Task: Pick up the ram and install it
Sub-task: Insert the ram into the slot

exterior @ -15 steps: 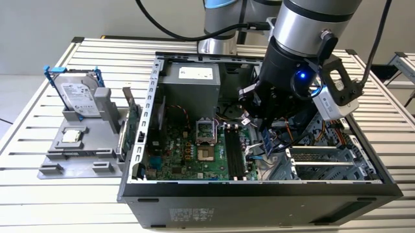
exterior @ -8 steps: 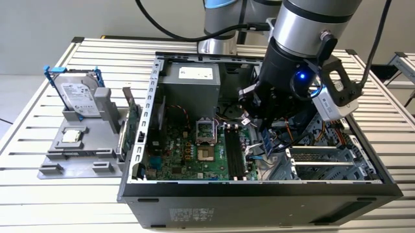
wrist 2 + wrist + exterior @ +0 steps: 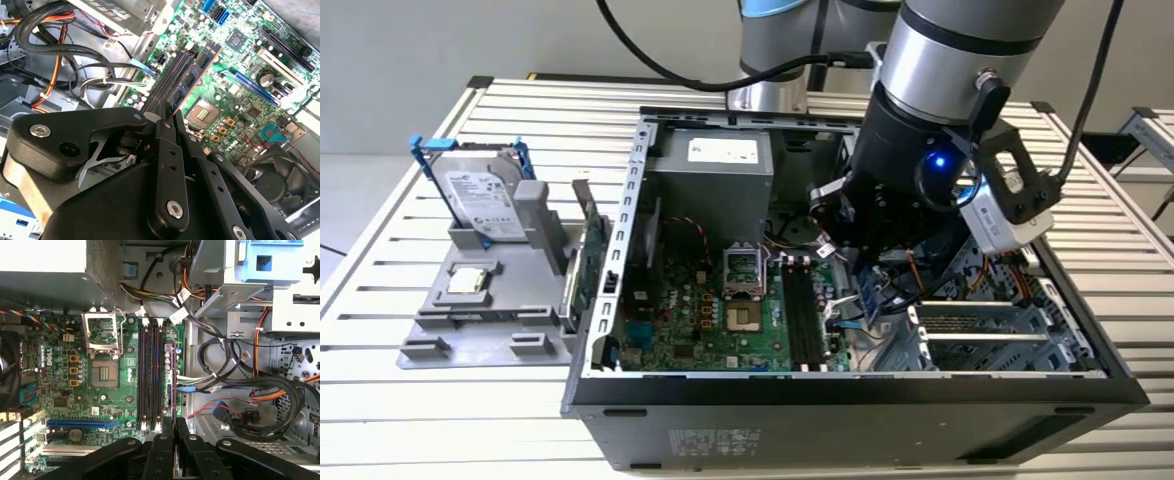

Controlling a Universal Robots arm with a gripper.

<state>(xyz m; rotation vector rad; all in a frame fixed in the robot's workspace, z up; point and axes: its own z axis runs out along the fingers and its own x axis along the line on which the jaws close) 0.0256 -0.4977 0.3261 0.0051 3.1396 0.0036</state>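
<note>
— Where's the pincer (image 3: 169, 111) now?

— Down inside the open computer case (image 3: 607, 300), over the motherboard (image 3: 100, 405). Its fingers (image 3: 165, 440) are pressed onto the ram (image 3: 195, 75), pinching it near its middle.

— And the stick itself?

— It runs straight out on both sides of the pincer, edge-on, above the memory slots (image 3: 150, 375) and parallel with them, just to their cable-side edge. Whether it touches a slot, I cannot tell.

— Anything else around?

— A hard drive (image 3: 480, 195) stands in a grey holder (image 3: 487, 300) on the worktop (image 3: 400, 420), well apart from the pincer, outside the case.
</note>
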